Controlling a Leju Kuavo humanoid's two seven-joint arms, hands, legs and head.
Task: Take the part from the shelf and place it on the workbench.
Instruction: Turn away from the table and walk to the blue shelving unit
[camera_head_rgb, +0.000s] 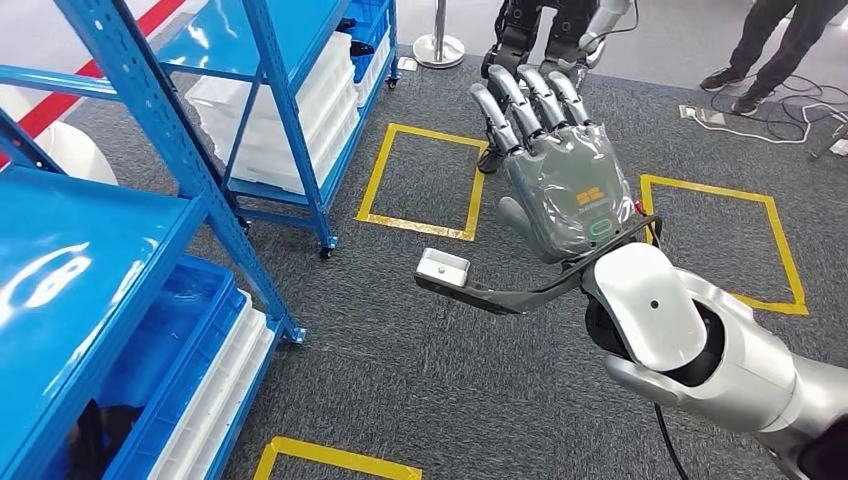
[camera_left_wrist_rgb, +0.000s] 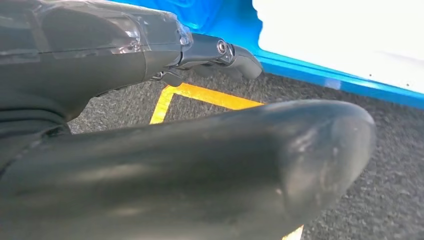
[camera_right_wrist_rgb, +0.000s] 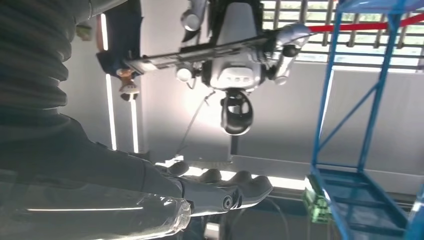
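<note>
Grey carpet (camera_head_rgb: 400, 380) marked with yellow tape squares (camera_head_rgb: 425, 180) is spreading below me, blue shelving (camera_head_rgb: 200, 180) with white bins (camera_head_rgb: 300, 110) standing alongside. My right hand (camera_head_rgb: 560, 170) is hovering, fingers apart and holding nothing. My left hand (camera_left_wrist_rgb: 150, 165) is open and empty. The part's whereabouts I cannot tell.

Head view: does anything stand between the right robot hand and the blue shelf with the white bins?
Nothing visible does. The right robot hand is raised, fingers apart, holding nothing; between it and the blue shelf lies only grey carpet with a yellow tape square. I cannot make out the part among the white bins.
</note>
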